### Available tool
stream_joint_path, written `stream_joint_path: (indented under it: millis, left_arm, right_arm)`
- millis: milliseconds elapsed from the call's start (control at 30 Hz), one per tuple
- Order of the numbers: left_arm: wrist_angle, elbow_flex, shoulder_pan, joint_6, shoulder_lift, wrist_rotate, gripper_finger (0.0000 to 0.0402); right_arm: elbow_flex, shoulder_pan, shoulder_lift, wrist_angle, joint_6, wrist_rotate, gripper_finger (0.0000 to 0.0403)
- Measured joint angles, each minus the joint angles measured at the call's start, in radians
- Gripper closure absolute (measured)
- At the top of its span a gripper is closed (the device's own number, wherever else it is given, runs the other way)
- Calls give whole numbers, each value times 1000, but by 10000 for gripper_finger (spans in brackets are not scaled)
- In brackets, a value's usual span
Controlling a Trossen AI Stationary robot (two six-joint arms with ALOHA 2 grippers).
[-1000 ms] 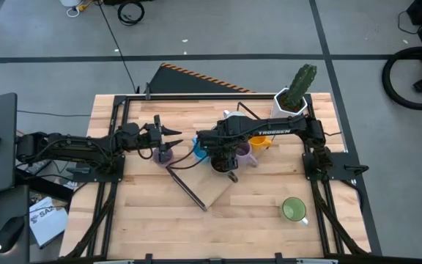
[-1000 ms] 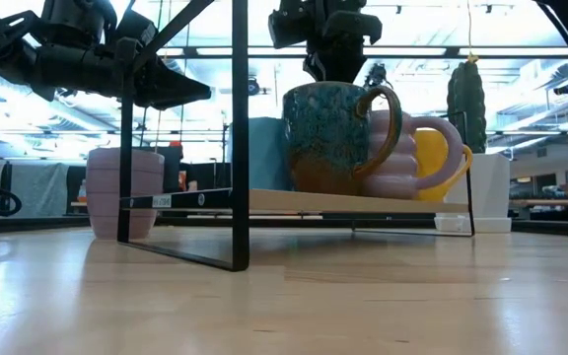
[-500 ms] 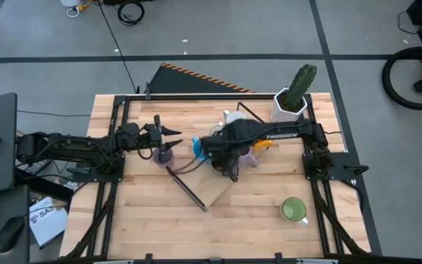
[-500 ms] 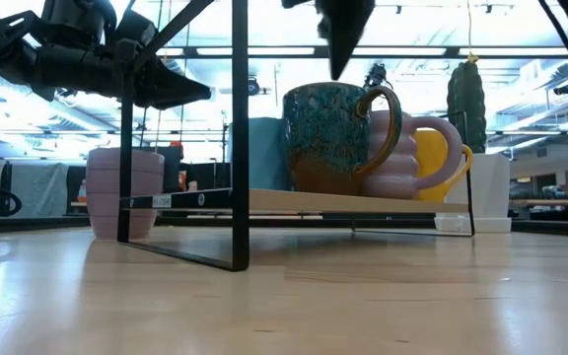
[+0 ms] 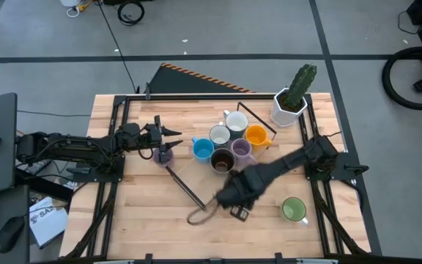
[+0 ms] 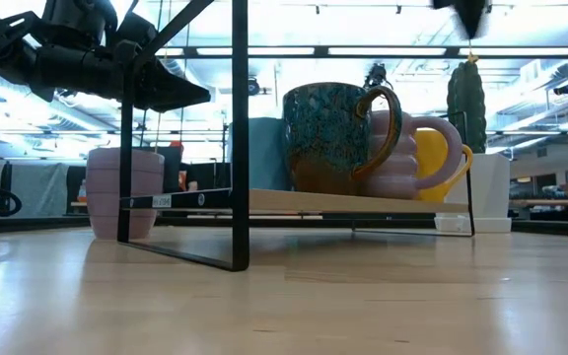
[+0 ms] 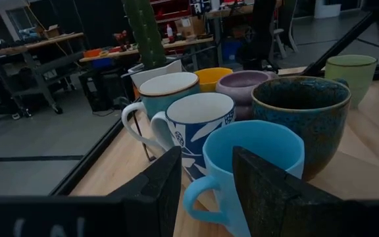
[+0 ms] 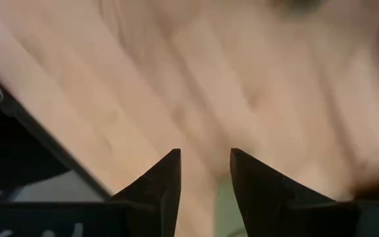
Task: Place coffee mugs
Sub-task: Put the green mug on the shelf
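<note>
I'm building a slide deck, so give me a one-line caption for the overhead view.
Six mugs clustered on a rack, a green mug apart, the right gripper empty between them.

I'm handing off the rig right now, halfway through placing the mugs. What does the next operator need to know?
Left pincer: open, empty, hovering above the loose lavender mug, facing the rack.
Right pincer: open, empty, over bare table near the front, short of the green mug.
Done: six mugs grouped on the wooden rack: two white mugs, blue mug, orange mug, second lavender mug, dark brown mug.
Left: the loose lavender mug and the green mug stand on the table, off the rack.
</note>
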Motion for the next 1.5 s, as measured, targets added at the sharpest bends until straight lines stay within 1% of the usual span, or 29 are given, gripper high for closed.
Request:
stream_joint_path:
  millis: [67,167,233,333,467,567,700,767,900,1033,1100,1200,1400,1500]
  left_arm:
    - [-1,0,0,-1,0,0,260]
    - [-1,0,0,-14,0,0,260]
    - [-1,0,0,-16,0,0,260]
    - [-10,0,0,-16,0,0,260]
    - [-23,0,0,-15,0,0,260]
    - [-24,0,0,-14,0,0,260]
    - [-33,0,0,-14,0,0,260]
    - [-42,0,0,-14,0,0,260]
    - [-50,0,0,-15,0,0,260]
    - [-54,0,0,-15,0,0,260]
    - [-55,0,0,-16,0,0,260]
    - [-61,0,0,-16,0,0,260]
    - [-60,0,0,-16,0,0,260]
    - [-57,0,0,-16,0,0,260]
  right_arm:
    - [-23,34,-3,1,72,-23,266]
    - [-85,71,-47,-1,163,-33,265]
    - [-147,88,-94,2,239,-42,265]
    - [-265,127,-177,16,398,-71,265]
    - [-420,168,-301,106,617,-126,261]
    - [-515,181,-360,210,724,-137,250]
    - [-627,188,-400,316,760,-152,218]
    - [-674,188,-403,332,757,-185,197]
    - [-728,187,-404,349,738,-240,160]
    - [-769,187,-404,412,729,-235,144]
    - [-796,187,-404,453,719,-225,148]
    - [-848,187,-404,511,716,-208,170]
    - [-937,181,-404,617,694,-198,246]
    - [-953,164,-404,629,669,-193,289]
